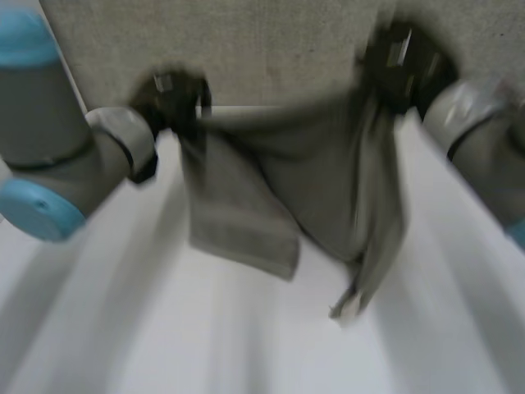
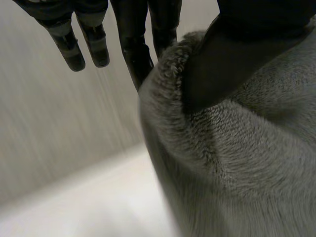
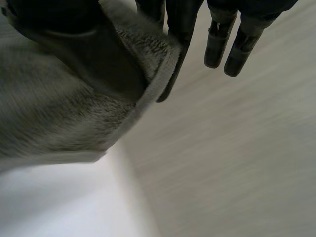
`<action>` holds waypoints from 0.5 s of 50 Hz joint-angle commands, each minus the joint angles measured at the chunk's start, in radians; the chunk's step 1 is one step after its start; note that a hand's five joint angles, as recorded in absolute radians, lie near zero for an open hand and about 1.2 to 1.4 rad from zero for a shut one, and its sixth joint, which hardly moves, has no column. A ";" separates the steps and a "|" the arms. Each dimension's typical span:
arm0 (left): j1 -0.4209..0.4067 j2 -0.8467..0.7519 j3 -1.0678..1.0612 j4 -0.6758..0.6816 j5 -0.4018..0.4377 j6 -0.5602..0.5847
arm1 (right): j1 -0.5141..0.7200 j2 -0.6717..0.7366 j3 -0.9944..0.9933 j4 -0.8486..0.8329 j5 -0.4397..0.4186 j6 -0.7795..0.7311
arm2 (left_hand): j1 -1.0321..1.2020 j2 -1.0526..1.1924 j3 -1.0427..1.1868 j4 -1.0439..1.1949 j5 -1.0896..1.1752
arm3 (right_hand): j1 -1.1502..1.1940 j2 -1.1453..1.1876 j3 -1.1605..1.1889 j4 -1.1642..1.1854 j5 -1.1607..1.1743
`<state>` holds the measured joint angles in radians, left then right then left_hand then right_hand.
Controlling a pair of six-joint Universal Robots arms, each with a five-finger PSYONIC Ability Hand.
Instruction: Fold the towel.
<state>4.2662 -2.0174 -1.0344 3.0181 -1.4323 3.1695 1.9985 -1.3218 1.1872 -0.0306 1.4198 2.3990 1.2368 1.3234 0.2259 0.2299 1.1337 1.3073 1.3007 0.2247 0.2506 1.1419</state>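
Above the table, the towel sags between the left hand and the right hand, each pinching one end of its top edge, thumb against fingers; soft, light and floppy, it seems best held there.

You're looking at a plain grey towel, one even tone with no print or stripe; its hem reads a shade paler in the right wrist view. Your left robot hand and right robot hand are black. The arms are grey with light-blue caps. The surface is white, and the wall is a finely flecked grey-beige.
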 commanded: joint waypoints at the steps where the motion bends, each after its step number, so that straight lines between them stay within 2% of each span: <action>1: -0.019 0.333 -0.041 0.222 -0.016 0.018 | 0.011 -0.194 0.075 -0.347 -0.094 -0.009 | 0.159 0.073 -0.051 -0.055 0.088 | 0.089 0.096 -0.050 -0.076 0.080; 3: -0.013 0.388 -0.131 0.336 -0.004 0.068 | 0.011 -0.197 0.130 -0.318 -0.148 -0.021 | 0.159 0.073 -0.051 -0.055 0.088 | 0.089 0.096 -0.050 -0.076 0.080; 4: -0.013 0.388 -0.131 0.337 -0.003 0.069 | 0.011 -0.197 0.130 -0.318 -0.148 -0.021 | 0.159 0.073 -0.051 -0.055 0.088 | 0.089 0.096 -0.050 -0.076 0.080; 5: -0.006 0.394 -0.162 0.355 0.012 0.123 | 0.011 -0.191 0.167 -0.287 -0.163 -0.049 | 0.159 0.073 -0.051 -0.055 0.088 | 0.089 0.096 -0.050 -0.076 0.080; 6: 0.000 0.388 -0.196 0.343 0.032 0.192 | 0.009 -0.183 0.201 -0.252 -0.174 -0.093 | 0.159 0.073 -0.051 -0.055 0.088 | 0.089 0.096 -0.050 -0.076 0.080; 7: 0.000 0.388 -0.196 0.343 0.032 0.193 | 0.009 -0.183 0.201 -0.252 -0.174 -0.093 | 0.159 0.073 -0.051 -0.055 0.088 | 0.089 0.096 -0.050 -0.076 0.080; 8: 0.007 0.379 -0.249 0.311 0.055 0.275 | 0.009 -0.166 0.242 -0.223 -0.176 -0.160 | 0.159 0.073 -0.051 -0.055 0.088 | 0.089 0.096 -0.050 -0.076 0.080; 9: 0.007 0.379 -0.250 0.311 0.055 0.276 | 0.009 -0.156 0.288 -0.207 -0.176 -0.238 | 0.159 0.073 -0.051 -0.055 0.088 | 0.089 0.096 -0.050 -0.076 0.080; 10: 0.013 0.372 -0.335 0.280 0.073 0.362 | 0.009 -0.155 0.288 -0.207 -0.176 -0.239 | 0.159 0.073 -0.051 -0.055 0.088 | 0.089 0.096 -0.050 -0.076 0.080; 12: 0.015 0.356 -0.399 0.266 0.079 0.407 | 0.003 -0.142 0.403 -0.204 -0.167 -0.399 | 0.159 0.073 -0.051 -0.055 0.088 | 0.089 0.096 -0.050 -0.076 0.080; 13: 0.015 0.327 -0.470 0.257 0.081 0.455 | 0.003 -0.142 0.404 -0.204 -0.167 -0.400 | 0.159 0.073 -0.051 -0.055 0.088 | 0.089 0.096 -0.050 -0.076 0.080; 15: 0.015 0.297 -0.537 0.254 0.081 0.484 | -0.030 -0.134 0.526 -0.206 -0.176 -0.506 | 0.159 0.073 -0.051 -0.055 0.088 | 0.089 0.096 -0.050 -0.076 0.080; 21: 0.004 0.176 -0.714 0.255 0.067 0.506 | -0.050 -0.079 0.635 -0.199 -0.168 -0.509 | 0.159 0.073 -0.051 -0.055 0.088 | 0.089 0.096 -0.050 -0.076 0.080; 25: -0.005 0.111 -0.737 0.255 0.062 0.506 | -0.056 -0.025 0.677 -0.193 -0.154 -0.491 | 0.159 0.073 -0.051 -0.055 0.088 | 0.089 0.096 -0.050 -0.076 0.080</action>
<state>4.2766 -1.8021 -1.7055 3.2717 -1.3584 3.6849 1.9544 -1.4081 1.8034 -0.2274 1.2507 1.8798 1.2385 1.3310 0.2232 0.2287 1.1436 1.3075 1.3050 0.2246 0.2506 1.1500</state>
